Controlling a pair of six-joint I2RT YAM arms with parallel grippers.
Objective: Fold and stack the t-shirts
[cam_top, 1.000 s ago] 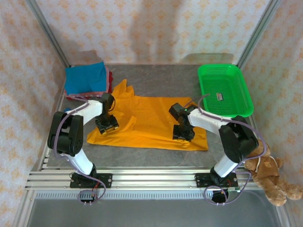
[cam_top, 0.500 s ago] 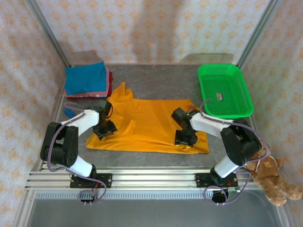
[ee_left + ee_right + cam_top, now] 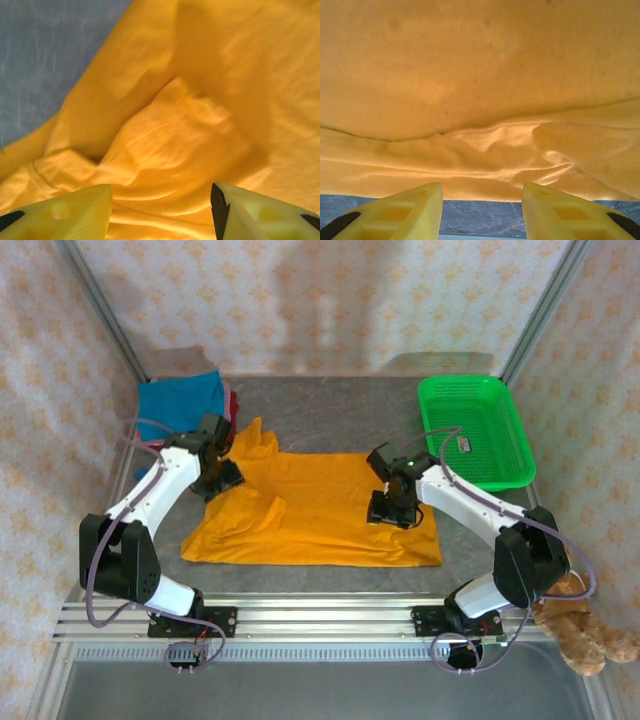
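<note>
A bright orange short-sleeved cloth t-shirt [image 3: 310,515] is spread across the middle of the grey table [image 3: 330,410], lightly wrinkled, with one sleeve pointed to the far left. A folded blue cloth t-shirt [image 3: 178,407] is laid on top of a stack in the far left corner, with red and pink cloth edges [image 3: 231,405] seen beneath it.

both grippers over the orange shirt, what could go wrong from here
The left gripper is open over a bunched fold of the orange shirt; closing there may pinch extra layers. The right gripper is open near a wrinkled hem and might catch only the edge. The blue-topped stack lies close to the left arm; a swing could knock it.
</note>
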